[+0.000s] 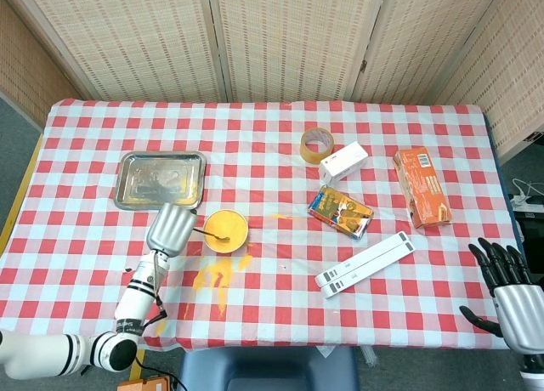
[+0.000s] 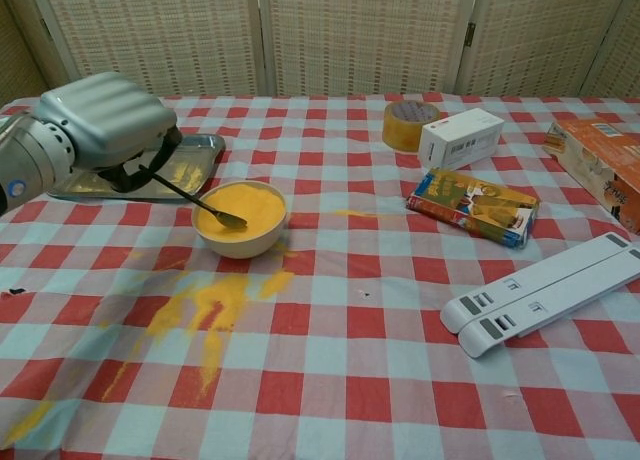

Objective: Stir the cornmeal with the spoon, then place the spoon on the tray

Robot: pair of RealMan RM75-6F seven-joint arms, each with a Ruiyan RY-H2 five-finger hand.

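Note:
A white bowl point(image 1: 225, 231) point(image 2: 241, 218) of yellow cornmeal stands left of the table's middle. My left hand point(image 1: 171, 229) point(image 2: 103, 120) is just left of the bowl and grips the handle of a metal spoon point(image 1: 211, 235) point(image 2: 198, 202). The spoon slants down with its head in the cornmeal near the bowl's middle. The metal tray point(image 1: 161, 179) point(image 2: 195, 165) lies behind the left hand, with a little yellow meal at its near right corner. My right hand point(image 1: 510, 287) hangs off the table's right front corner, fingers spread, holding nothing.
Spilled cornmeal point(image 1: 217, 276) point(image 2: 205, 308) streaks the cloth in front of the bowl. To the right are a tape roll point(image 2: 409, 124), a white box point(image 2: 459, 137), a colourful packet point(image 2: 472, 206), an orange carton point(image 1: 420, 186) and a white folding stand point(image 2: 545, 291).

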